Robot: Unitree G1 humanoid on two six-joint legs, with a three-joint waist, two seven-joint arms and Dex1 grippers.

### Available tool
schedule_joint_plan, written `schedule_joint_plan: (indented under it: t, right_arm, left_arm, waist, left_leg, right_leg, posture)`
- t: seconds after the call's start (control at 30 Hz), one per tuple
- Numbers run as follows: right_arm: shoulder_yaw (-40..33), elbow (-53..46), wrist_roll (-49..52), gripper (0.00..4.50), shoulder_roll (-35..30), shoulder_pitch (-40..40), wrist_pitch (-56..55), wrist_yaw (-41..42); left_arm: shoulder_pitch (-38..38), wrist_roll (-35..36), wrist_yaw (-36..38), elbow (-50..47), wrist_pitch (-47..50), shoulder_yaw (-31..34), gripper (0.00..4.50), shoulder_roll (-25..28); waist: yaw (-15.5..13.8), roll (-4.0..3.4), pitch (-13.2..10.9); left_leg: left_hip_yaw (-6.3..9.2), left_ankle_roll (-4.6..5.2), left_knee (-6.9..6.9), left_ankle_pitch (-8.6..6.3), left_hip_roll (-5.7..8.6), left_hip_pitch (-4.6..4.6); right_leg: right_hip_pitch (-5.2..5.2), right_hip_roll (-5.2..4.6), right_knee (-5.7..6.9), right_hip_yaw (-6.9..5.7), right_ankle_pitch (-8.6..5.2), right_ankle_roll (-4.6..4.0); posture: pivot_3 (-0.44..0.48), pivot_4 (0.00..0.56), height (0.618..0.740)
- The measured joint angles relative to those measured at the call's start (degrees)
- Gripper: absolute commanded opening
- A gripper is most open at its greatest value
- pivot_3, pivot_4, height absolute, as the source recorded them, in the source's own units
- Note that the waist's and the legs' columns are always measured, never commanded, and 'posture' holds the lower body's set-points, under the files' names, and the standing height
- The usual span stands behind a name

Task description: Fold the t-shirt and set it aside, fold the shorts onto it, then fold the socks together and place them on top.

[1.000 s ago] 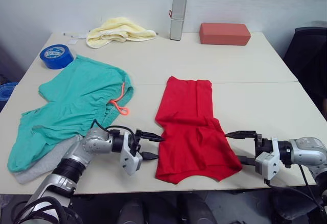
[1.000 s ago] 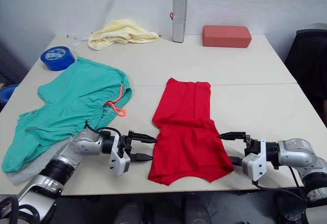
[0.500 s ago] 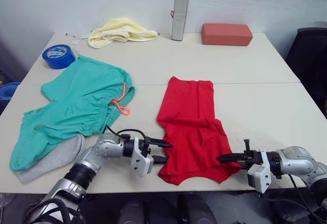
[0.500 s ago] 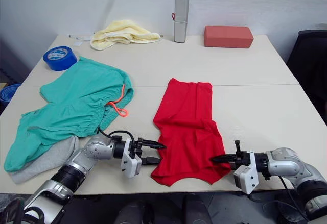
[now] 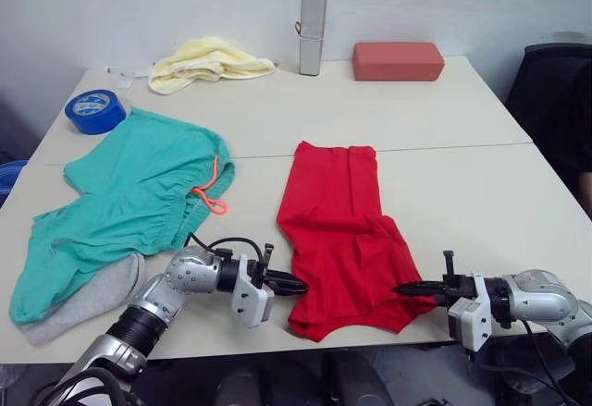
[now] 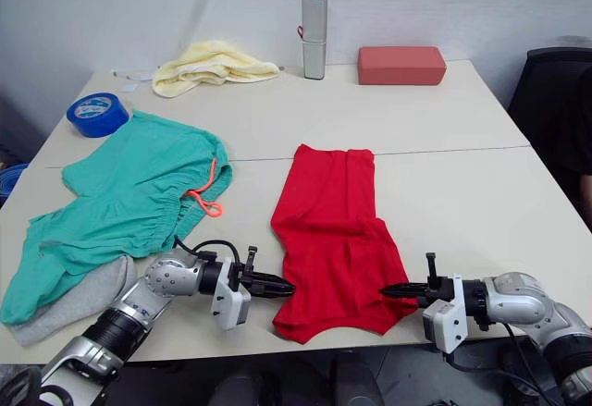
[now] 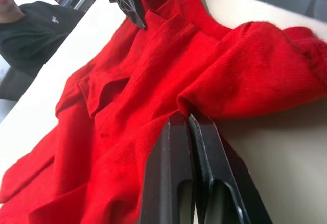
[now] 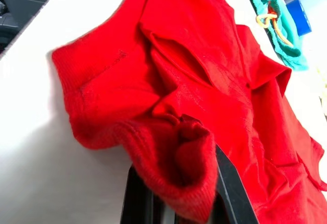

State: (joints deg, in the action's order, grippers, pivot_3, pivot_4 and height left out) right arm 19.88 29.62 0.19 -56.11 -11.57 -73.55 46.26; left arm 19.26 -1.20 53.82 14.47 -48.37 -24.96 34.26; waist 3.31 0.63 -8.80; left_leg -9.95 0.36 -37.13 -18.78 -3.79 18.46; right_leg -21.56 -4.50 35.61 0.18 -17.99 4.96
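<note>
text: none legible | blue tape roll [image 5: 94,110]: pale print on its top face, too small to read, far beyond the left gripper [image 5: 298,284] | person's dark shirt [image 7: 38,27]: small pale chest mark, unreadable

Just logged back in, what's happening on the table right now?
Both pincers are pinching the near end of the red t-shirt, which lies lengthwise in a narrow strip: the left pincer has its near left corner, the right pincer its near right corner. The teal shorts lie spread to the left, over a grey cloth.
</note>
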Motion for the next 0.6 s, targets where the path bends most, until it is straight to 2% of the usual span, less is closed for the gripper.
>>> schedule_joint_plan:
  t: [0.2,0.3,0.37,0.57,0.6]
  right_arm:
    - [-0.12,-0.32,0.83,0.0,-0.12,1.36,1.2,-0.13]
    - [-0.15,-0.39,0.83,0.0,-0.12,2.05,1.22,-0.26]
    - [-0.16,-0.51,0.83,0.0,-0.12,2.28,1.29,-0.31]
    - [-0.23,-1.44,0.96,0.0,-0.12,3.03,1.76,-0.34]
    - [-0.24,-1.58,1.12,0.0,-0.12,3.1,2.03,-0.34]
  left_arm:
    - [-1.83,5.09,3.16,-0.57,3.49,1.4,0.03,2.54]
    - [-1.81,5.18,4.16,-0.54,4.87,1.64,0.59,3.03]
    - [-1.86,4.98,5.21,-0.45,5.23,1.51,1.24,3.15]
    - [1.85,-0.73,4.79,0.73,-4.13,1.47,3.08,4.31]
    - [2.98,-1.99,4.38,1.35,-6.16,1.35,3.08,4.34]
  waist:
    - [-0.01,0.22,-0.18]
    - [-0.1,0.23,-0.19]
    - [-0.09,0.29,-0.22]
    - [-0.17,0.39,-0.28]
    - [-0.16,0.39,-0.28]
  left_leg:
    - [0.1,0.0,0.03,0.01,-0.04,-0.04]
    - [0.1,0.01,0.03,0.01,-0.02,-0.03]
    - [0.1,0.01,0.03,0.02,-0.02,-0.02]
    - [0.11,0.01,0.04,0.01,-0.02,-0.03]
    - [0.11,0.01,0.04,0.01,-0.02,-0.03]
  right_leg:
    - [-0.03,0.02,0.13,-0.08,-0.15,-0.23]
    - [-0.02,-0.02,0.14,-0.07,-0.36,-0.61]
    - [-0.02,-0.02,0.14,-0.07,-0.38,-0.65]
    - [-0.01,-0.04,0.13,-0.07,-0.49,-0.86]
    - [-0.01,-0.04,0.13,-0.07,-0.5,-0.88]
  posture:
    - [0.0,0.15,0.74]
    - [0.0,0.15,0.74]
    - [0.0,0.15,0.74]
    - [0.0,0.15,0.74]
    - [0.0,0.15,0.74]
